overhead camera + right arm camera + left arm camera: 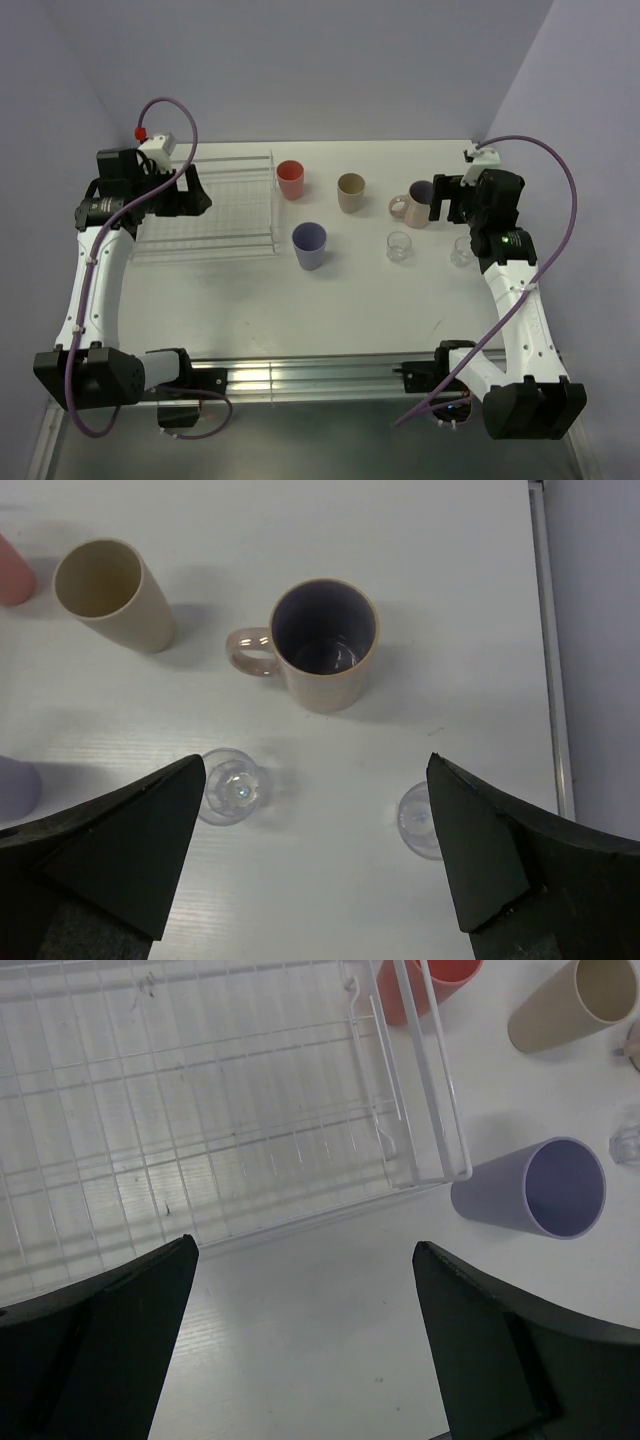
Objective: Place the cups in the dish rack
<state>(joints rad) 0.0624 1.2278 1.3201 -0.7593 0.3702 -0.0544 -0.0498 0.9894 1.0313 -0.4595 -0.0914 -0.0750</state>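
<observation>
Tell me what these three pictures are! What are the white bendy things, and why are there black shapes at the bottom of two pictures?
The white bendy things are two robot arms bolted to a table. One picture is taken from above and shows everything. The other two come from little cameras on the arms' wrists, and the black shapes are each arm's own two fingers.

The left gripper hangs over the near edge of the dish rack, a see-through tray of thin bars with nothing in it yet. The right gripper hangs over the pink mug.

Six cups stand on the table: a red cup, a tan cup, a lavender cup, the mug, and two small clear glasses. Both grippers are open and hold nothing.
</observation>
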